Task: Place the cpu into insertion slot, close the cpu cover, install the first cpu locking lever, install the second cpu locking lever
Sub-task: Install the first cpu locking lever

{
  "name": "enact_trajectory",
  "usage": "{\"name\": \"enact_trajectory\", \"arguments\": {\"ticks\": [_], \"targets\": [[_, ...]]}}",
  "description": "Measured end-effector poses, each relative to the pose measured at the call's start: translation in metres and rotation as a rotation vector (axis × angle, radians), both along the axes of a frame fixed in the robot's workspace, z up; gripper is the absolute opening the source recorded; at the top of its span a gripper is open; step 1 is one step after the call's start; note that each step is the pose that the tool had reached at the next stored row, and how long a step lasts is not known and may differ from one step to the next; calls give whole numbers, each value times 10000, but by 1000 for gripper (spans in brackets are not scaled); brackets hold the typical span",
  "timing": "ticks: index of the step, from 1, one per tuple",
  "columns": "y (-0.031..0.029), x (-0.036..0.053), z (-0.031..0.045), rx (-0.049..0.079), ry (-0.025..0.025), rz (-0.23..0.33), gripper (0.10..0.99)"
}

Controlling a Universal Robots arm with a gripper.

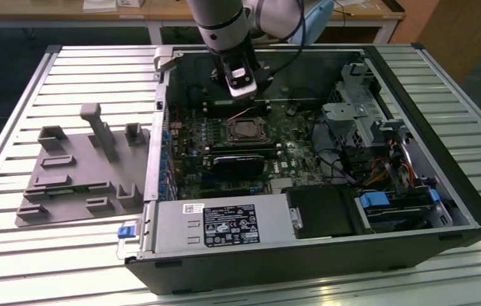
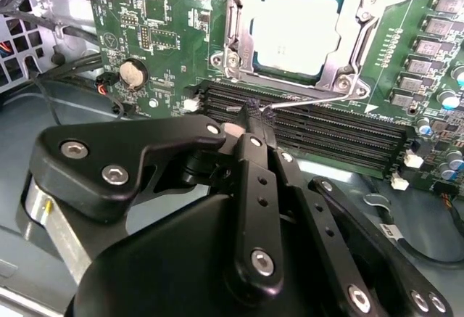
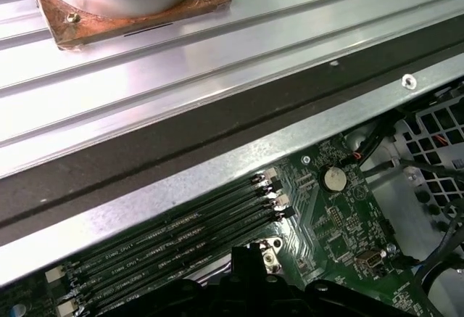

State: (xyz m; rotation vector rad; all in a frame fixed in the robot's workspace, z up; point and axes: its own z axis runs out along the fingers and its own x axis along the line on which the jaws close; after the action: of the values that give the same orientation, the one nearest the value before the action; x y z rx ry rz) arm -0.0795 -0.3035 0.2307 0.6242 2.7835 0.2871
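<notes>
In the second wrist view the cpu point(image 2: 296, 28) lies flat in the insertion slot point(image 1: 247, 131), its pale metal top showing through the window of the cpu cover point(image 2: 353, 38), which is down over it. A thin wire locking lever point(image 2: 312, 99) runs along one side of the socket, between it and the memory slots point(image 2: 326, 128). Its free end meets the tips of my gripper point(image 2: 259, 117), whose black fingers point(image 2: 250, 157) are pressed together; whether they pinch the wire or only touch it I cannot tell. In the exterior view my gripper point(image 1: 242, 89) hangs inside the case just behind the socket.
The open computer case point(image 1: 444, 210) lies on a slatted metal table point(image 1: 70, 70). A grey power supply point(image 1: 223, 226) sits at the front, cables and drive bays point(image 1: 377, 140) on the exterior view's right. A grey fixture plate point(image 1: 79, 172) lies outside on the exterior view's left.
</notes>
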Motion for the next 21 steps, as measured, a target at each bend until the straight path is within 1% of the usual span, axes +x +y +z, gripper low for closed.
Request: {"name": "enact_trajectory", "arguments": {"ticks": [4,11,21], "targets": [[0,0,-19,-38,-1,0,102],[3,0,-44,-44,0,-1,102],[36,0,-67,-42,-1,0,102]]}}
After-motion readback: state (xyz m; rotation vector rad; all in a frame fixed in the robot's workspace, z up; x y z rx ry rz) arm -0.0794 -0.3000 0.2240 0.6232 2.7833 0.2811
